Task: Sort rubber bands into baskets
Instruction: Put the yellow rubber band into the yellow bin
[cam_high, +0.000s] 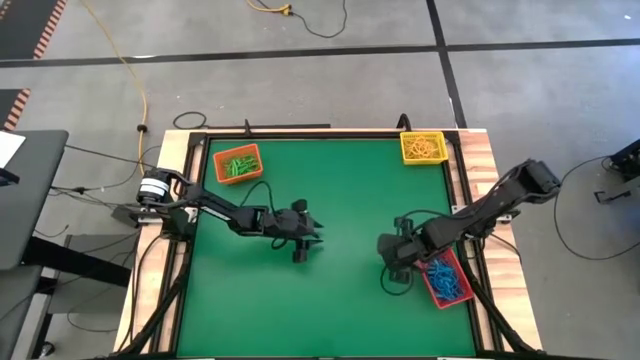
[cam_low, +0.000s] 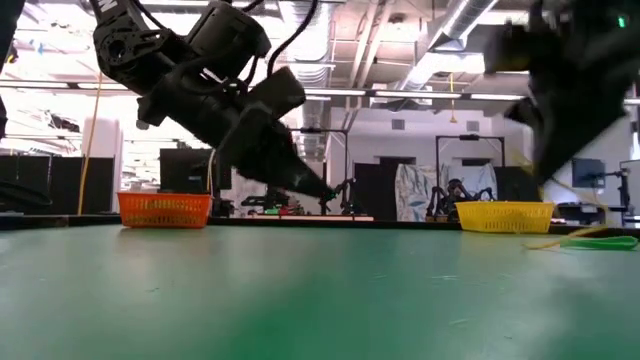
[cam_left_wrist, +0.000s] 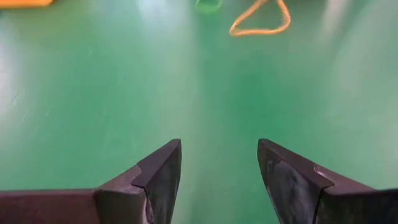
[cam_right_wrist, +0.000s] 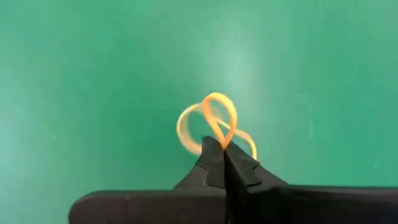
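My right gripper (cam_right_wrist: 222, 146) is shut on a yellow rubber band (cam_right_wrist: 214, 121), over the green mat beside the red basket (cam_high: 447, 280), which holds blue bands. My left gripper (cam_left_wrist: 219, 168) stands open and empty over the middle of the mat (cam_high: 305, 243). Ahead of it, a green band (cam_left_wrist: 208, 5) lies flat on the mat. At the far left stands the orange basket (cam_high: 238, 163) with green bands in it. At the far right is the yellow basket (cam_high: 423, 147) with yellow bands. My right gripper pinches the yellow band between its two fingertips, at a spot where the twisted loop crosses itself (cam_right_wrist: 227, 135). The fingers come steeply from above. The loop curls out past the fingertips; whether it is clear of the mat I cannot tell.
The green mat (cam_high: 330, 300) is framed by wooden borders at its left and right sides. In the low view a green band (cam_low: 590, 240) lies on the mat at the right. Cables run across the floor beyond the table.
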